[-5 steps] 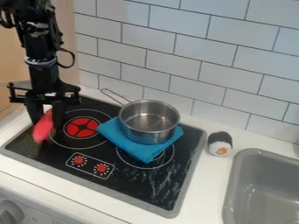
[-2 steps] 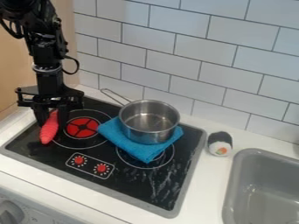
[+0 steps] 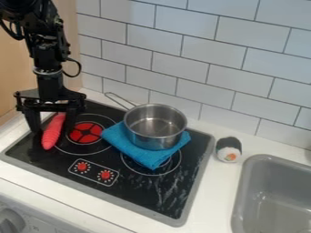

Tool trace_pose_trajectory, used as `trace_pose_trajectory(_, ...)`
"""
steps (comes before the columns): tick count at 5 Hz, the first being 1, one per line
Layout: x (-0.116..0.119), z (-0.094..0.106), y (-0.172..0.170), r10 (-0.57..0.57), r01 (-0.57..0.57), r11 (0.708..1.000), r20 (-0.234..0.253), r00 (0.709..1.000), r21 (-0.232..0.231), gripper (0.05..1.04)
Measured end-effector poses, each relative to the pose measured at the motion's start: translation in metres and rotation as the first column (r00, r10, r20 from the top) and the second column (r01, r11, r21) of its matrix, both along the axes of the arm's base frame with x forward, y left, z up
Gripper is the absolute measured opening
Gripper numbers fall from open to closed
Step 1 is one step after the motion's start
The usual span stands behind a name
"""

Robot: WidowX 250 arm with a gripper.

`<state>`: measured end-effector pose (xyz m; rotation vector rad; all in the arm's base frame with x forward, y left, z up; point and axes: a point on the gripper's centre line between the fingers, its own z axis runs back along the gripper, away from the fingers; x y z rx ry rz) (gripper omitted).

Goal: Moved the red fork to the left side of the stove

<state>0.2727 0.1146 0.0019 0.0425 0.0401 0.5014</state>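
- Black glass stove with grey rim [image 3: 139,195]: placing looks done on its left side.
- Black two-finger gripper [image 3: 52,130]: fingers spread apart; only lifting clear seems left.
- Red, ridged, tapering toy [image 3: 53,132]: lies between the fingers, beside the red burner [image 3: 86,133].
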Motion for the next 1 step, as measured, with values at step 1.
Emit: trace_pose_trajectory(1,0.0013,0.0024,-0.0015,0.008,-0.008,1.0,0.014,1.0,-0.01,1.008)
